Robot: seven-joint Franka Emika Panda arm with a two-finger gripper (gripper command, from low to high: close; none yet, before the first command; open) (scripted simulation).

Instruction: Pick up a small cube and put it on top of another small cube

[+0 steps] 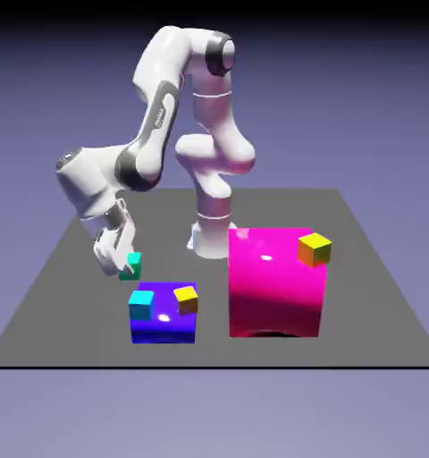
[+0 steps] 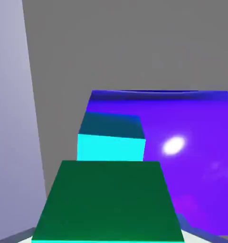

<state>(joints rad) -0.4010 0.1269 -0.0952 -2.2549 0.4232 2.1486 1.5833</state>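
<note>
Gripper (image 1: 122, 265) is clamped on the teal-green small cube (image 1: 132, 265), held off the table just beside the blue block (image 1: 164, 324); carry step judged underway, alignment over the cyan small cube (image 1: 142, 304) needed next before release

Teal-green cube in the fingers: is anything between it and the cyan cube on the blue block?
Nothing visible. The teal-green cube hangs beside the blue block; the cyan cube lies directly ahead, unobstructed.
</note>
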